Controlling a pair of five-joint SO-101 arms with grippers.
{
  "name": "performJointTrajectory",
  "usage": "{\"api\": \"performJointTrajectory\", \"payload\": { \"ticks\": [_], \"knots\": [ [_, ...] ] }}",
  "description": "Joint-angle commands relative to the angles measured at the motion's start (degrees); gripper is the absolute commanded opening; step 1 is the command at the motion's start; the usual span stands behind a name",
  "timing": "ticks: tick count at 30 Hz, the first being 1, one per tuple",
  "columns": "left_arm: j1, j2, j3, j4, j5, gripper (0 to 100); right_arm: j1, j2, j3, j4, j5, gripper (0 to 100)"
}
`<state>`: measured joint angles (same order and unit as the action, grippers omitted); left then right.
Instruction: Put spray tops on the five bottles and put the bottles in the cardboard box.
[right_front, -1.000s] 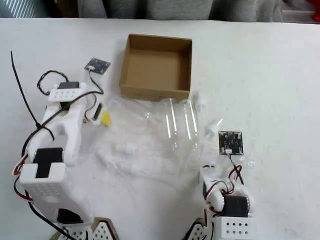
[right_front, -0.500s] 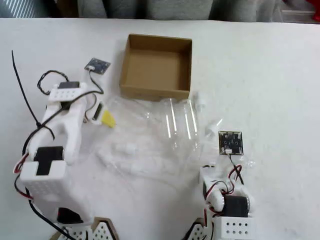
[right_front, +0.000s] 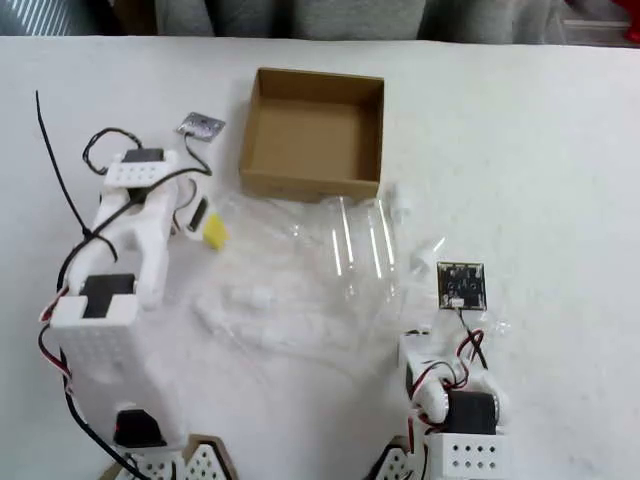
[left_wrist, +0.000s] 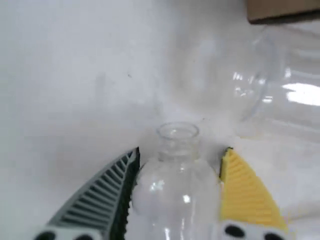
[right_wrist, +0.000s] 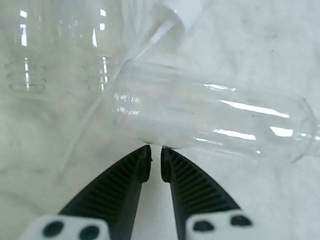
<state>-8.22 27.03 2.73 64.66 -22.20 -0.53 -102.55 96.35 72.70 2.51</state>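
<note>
Left gripper (left_wrist: 181, 152): clamped on open-necked clear plastic bottle (left_wrist: 175, 192). Right gripper (right_wrist: 155, 152): nearly closed, empty, tips beside second clear plastic bottle (right_wrist: 210, 120), which lies flat.

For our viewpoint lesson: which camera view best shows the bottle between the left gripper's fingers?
The left wrist view: the bottle sits between the left gripper's fingers, neck open, no spray top. In the high view it is too faint to make out beside the yellow finger. The right wrist view faces another bottle.
</note>
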Motion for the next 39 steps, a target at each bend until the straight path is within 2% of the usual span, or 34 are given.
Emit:
{"api": "performJointTrajectory", "payload": {
  "ticks": [1, 10, 15, 21, 23, 27, 30, 32, 36, 39],
  "knots": [
    [1.2, -1.3, -1.6, 1.2, -5.5, 7, 0.5, -0.6, 0.4, -0.1, 0.7, 2.1],
    [-0.8, -3.3, 0.4, 1.9, -6.3, 8, 0.5, -0.7, 0.4, -0.1, 0.7, 2.4],
    [-1.7, -11.0, 10.9, -5.7, -6.2, 8, 0.7, -0.7, -0.5, -0.5, 0.7, 2.5],
    [-1.6, -20.0, 22.4, -13.6, -6.2, 8, 5.4, -0.7, -1.7, -5.0, 0.9, 2.6],
    [-1.7, -20.2, 22.7, -13.9, -6.2, 8, 5.7, -0.7, 0.4, -10.0, 5.5, 3.3],
    [-2.1, -19.8, 22.5, -14.0, -6.2, 8, 10.3, -0.7, -1.1, -16.3, 25.8, 7.7],
    [-3.6, -19.6, 21.2, -13.9, -6.2, 8, 12.4, -0.4, -5.5, -18.9, 27.6, 7.7],
    [-4.4, -19.6, 20.7, -13.9, -5.0, 8, 11.8, -0.2, -10.5, -15.9, 30.9, 7.8],
    [-5.2, -19.6, 20.4, -15.3, -0.7, 8, 2.3, 0.6, -21.9, -6.1, 33.2, 7.4],
    [-5.7, -19.6, 20.4, -15.9, -0.2, 8, -3.9, 6.8, -25.9, -5.6, 33.5, 7.4]
  ]
}}
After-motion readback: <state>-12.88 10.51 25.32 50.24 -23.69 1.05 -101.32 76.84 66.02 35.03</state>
